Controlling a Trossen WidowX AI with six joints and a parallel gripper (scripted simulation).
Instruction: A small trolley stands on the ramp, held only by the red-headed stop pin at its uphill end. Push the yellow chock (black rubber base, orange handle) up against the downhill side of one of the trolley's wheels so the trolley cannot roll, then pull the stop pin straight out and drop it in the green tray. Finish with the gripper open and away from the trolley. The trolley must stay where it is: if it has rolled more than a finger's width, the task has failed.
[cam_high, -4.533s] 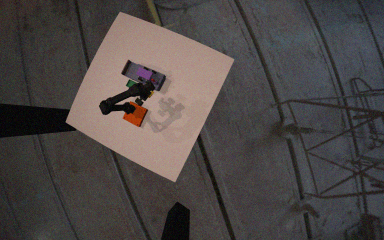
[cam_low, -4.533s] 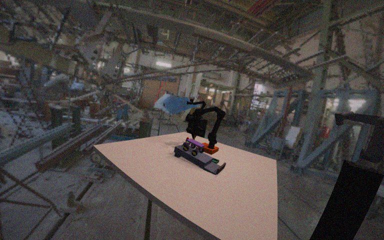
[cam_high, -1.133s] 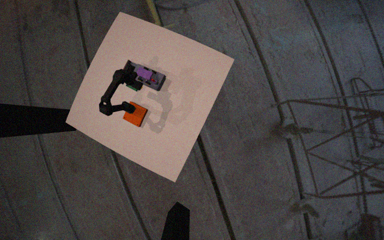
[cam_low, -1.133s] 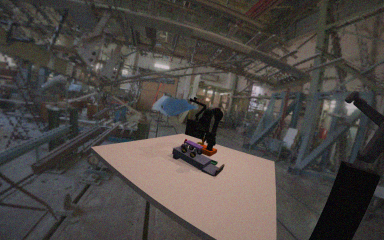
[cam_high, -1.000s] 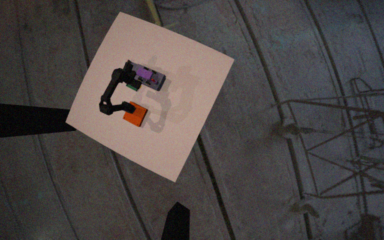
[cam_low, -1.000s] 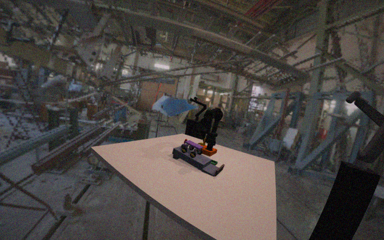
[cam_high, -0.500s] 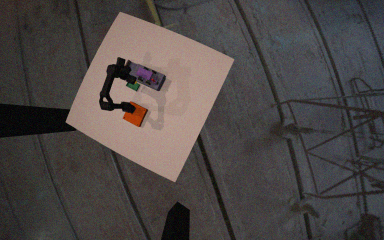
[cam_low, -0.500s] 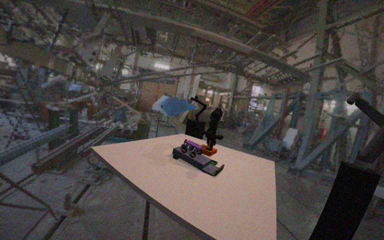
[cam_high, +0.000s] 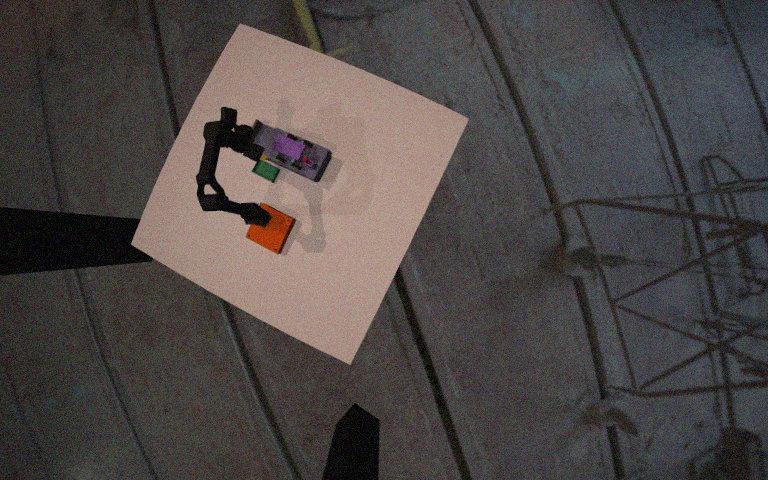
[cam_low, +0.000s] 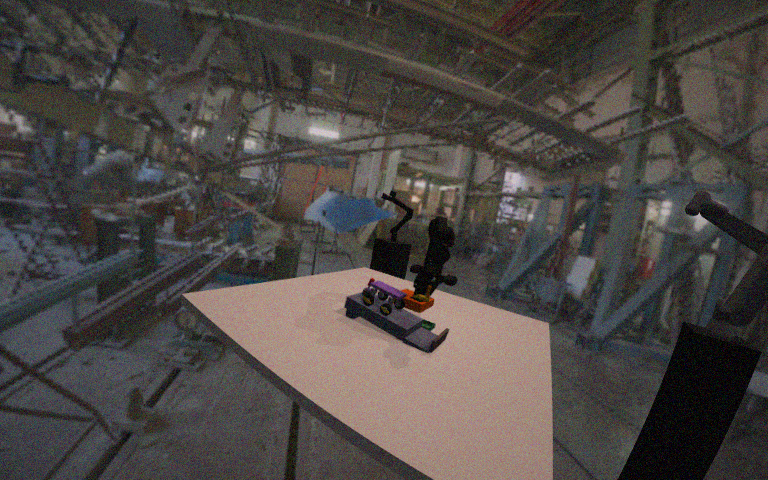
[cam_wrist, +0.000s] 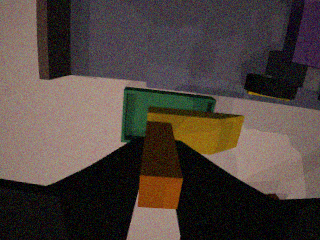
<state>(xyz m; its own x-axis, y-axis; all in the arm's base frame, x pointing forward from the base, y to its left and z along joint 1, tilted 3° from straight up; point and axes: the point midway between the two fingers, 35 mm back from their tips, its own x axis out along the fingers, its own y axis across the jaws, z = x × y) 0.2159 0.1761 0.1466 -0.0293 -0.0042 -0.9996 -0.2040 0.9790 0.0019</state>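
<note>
My gripper (cam_wrist: 157, 146) is shut on the orange handle of the yellow chock (cam_wrist: 207, 134) (cam_high: 262, 157). It holds the chock above the green tray (cam_wrist: 134, 117) (cam_high: 266, 170) (cam_low: 428, 324), beside the ramp's lower part. The chock partly covers the tray in the wrist view, and its black base is not clearly seen. The purple trolley (cam_high: 288, 146) (cam_low: 386, 288) stands on the grey ramp (cam_high: 267, 137) (cam_low: 390, 322) (cam_wrist: 165, 40); one wheel (cam_wrist: 271, 87) shows in the wrist view. The red-headed stop pin (cam_high: 306, 160) (cam_low: 371, 281) is at the trolley's uphill end.
An upright end wall (cam_wrist: 54, 40) (cam_low: 439, 339) stands at the ramp's low end, close to the arm in the top view. The arm's base sits on an orange block (cam_high: 274, 233) (cam_low: 419, 306). The table (cam_high: 362, 254) is pale pink.
</note>
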